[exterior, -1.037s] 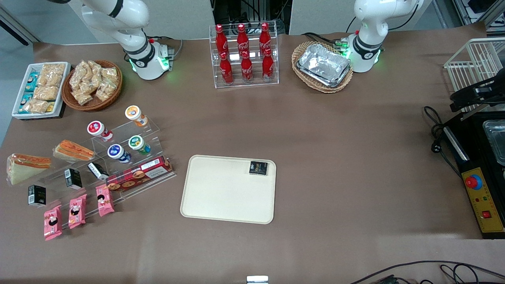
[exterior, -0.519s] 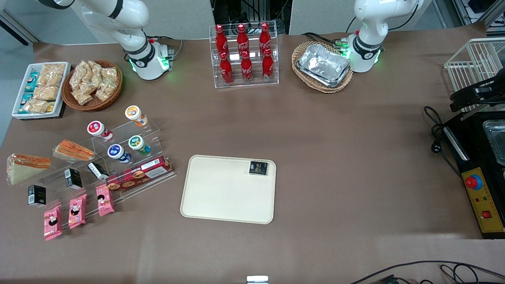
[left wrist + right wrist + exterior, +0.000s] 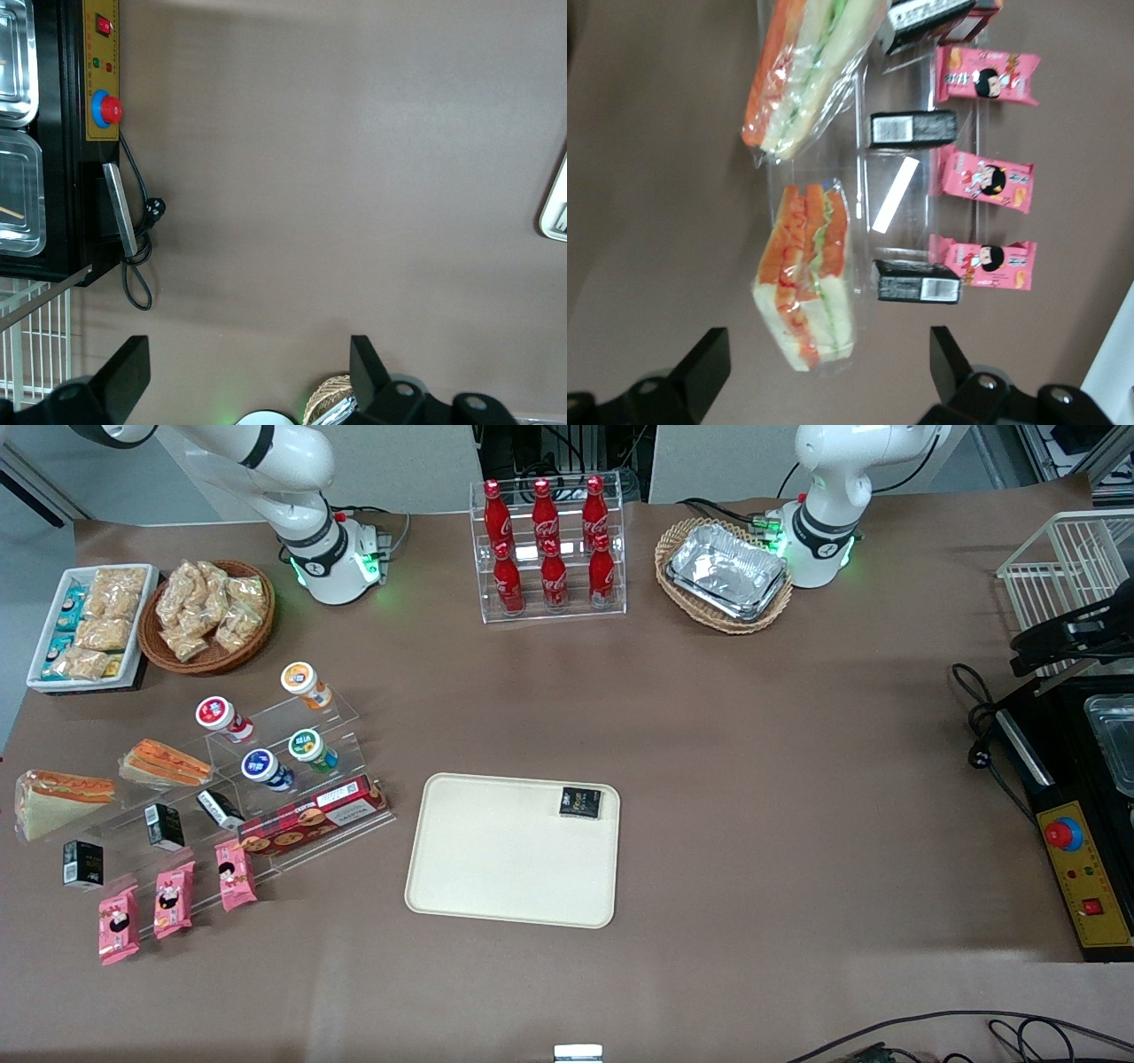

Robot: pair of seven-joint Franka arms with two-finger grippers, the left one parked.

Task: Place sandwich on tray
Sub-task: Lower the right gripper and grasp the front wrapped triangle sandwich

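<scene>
1. While the gripper (image 3: 826,343) is held above the working arm's end of the table (image 3: 753,779), its two fingers (image 3: 704,359) are seen spread wide apart with nothing between them; it is recorded as open and empty.
2. The sandwich (image 3: 806,288) is found ahead of the gripper in the right wrist view, lying within the span of the fingers. No contact with either finger is observed.
3. The sandwich is noted as a clear-wrapped wedge with white bread and orange-red and green filling. In the front view, the sandwich (image 3: 58,804) is located at the working arm's end of the table, at the outer end of a clear stand (image 3: 292,717).
4. A second wedge (image 3: 166,763), showing mainly orange stripes, is noted just beside the sandwich, closer to the middle of the table. The two wrappers are seen close together; whether they touch cannot be told.
5. Three black boxes (image 3: 914,129) and three pink snack packs (image 3: 983,177) are recorded in rows beside the two wedges, nearer to the front camera than the wedges.
6. The tray (image 3: 496,868) is found flat near the middle of the table, well apart from the sandwich. One small black packet (image 3: 580,802) is noted lying in a corner of it.
7. The sandwich is recorded as not yet on the tray.
</scene>
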